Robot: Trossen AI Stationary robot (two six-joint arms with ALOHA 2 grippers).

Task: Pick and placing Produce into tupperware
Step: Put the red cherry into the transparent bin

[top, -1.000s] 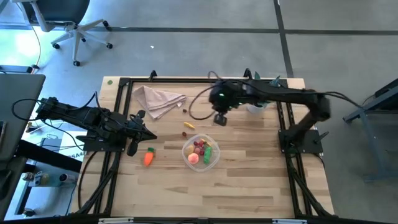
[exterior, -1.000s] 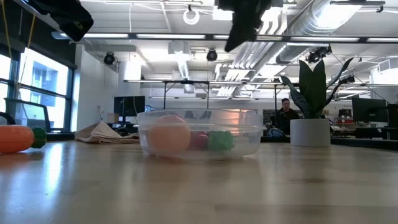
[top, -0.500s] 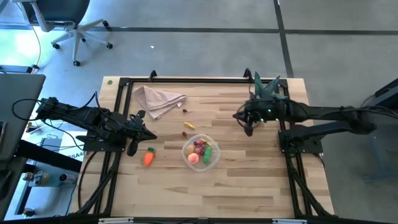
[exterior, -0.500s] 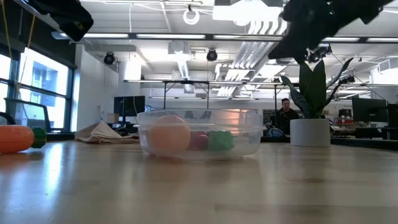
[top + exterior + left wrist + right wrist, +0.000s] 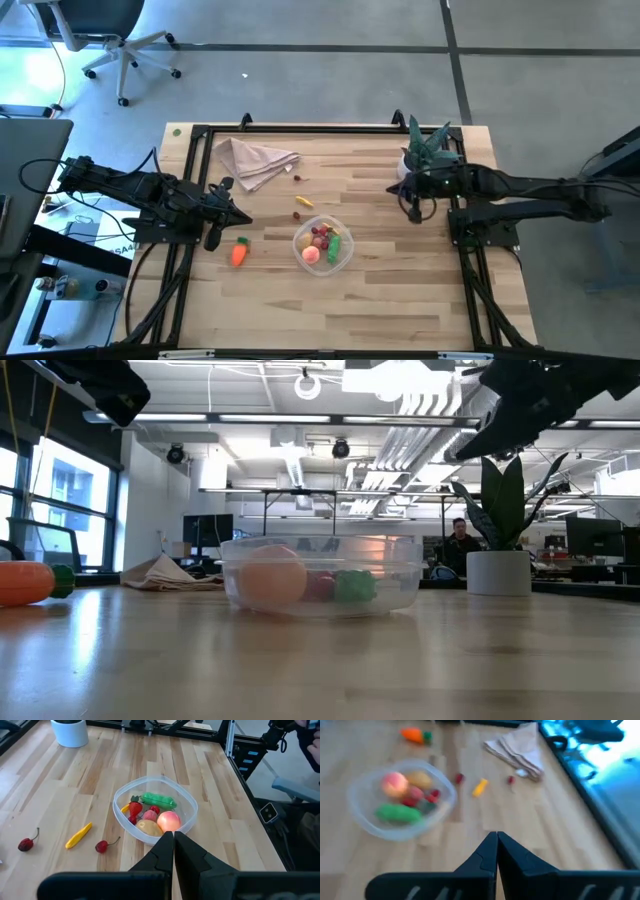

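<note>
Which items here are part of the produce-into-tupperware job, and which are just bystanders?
Job: tupperware with produce inside; carrot, yellow piece and two cherries on the table.
Bystanders: napkin, potted plant.

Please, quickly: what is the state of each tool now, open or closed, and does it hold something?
Left tool: closed, holding nothing.
Right tool: closed, holding nothing.

You are looking at a pale striped wooden table (image 5: 400, 290), a clear tupperware (image 5: 344, 257) showing pink, red, tan and green produce (image 5: 158, 800), an orange carrot (image 5: 238, 254), a yellow piece (image 5: 303, 201) and a beige napkin (image 5: 255, 159).
</note>
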